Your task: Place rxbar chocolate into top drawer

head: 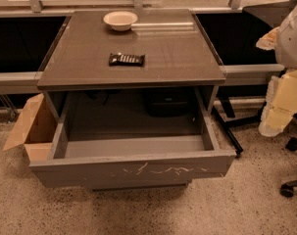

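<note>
Your chocolate bar [127, 59] lies flat on the bench [187, 58], a little left of the middle of the top and nearer the front edge than the back. It is a small, thin rectangle in a near-black wrapper, its long side running left to right, with pale lettering across its face that is too small for you to read. It touches nothing and sits well apart from the cream round bowl [120, 20] that stands upright near the back edge, almost straight behind it. The bench top is a glossy grey-brown. Below the front edge the drawer [133, 169] is pulled out toward you, a wide, shallow grey box nearly as broad as the bench, so you look down on its grey floor and side walls; its front panel is scuffed with white scratches right of centre. The bar is on the top above the drawer, not in it. A brown cardboard box [31, 126] with an open flap sits on the speckled floor just beside the drawer's left wall. Your gripper [281, 104] hangs at the far right of the view, off the bench's right side and well apart from the bar, a cream shape below the white arm [292, 33]; you cannot tell how far open it is or whether it holds anything.
</note>
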Robot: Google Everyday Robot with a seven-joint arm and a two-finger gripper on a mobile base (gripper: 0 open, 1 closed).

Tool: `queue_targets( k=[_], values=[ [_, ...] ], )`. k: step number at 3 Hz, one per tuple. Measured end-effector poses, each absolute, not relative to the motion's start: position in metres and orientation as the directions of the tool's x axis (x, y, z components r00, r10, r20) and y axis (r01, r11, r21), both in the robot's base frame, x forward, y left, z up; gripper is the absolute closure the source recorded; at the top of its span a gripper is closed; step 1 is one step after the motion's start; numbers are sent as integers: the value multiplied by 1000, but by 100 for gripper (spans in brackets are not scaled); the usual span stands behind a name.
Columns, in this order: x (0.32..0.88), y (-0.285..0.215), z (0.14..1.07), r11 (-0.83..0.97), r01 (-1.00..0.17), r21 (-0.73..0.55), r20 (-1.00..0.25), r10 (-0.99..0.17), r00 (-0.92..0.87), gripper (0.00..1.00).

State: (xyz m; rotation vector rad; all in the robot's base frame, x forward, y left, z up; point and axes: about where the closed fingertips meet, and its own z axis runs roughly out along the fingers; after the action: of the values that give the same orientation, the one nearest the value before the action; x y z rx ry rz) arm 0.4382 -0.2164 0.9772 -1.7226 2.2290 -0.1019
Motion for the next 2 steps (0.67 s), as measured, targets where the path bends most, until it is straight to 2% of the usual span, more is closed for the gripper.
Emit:
queue_targets(
  k=[2],
  values=[
    [448, -215, 976, 279, -924, -263, -225, -949, -223, 0]
  ],
)
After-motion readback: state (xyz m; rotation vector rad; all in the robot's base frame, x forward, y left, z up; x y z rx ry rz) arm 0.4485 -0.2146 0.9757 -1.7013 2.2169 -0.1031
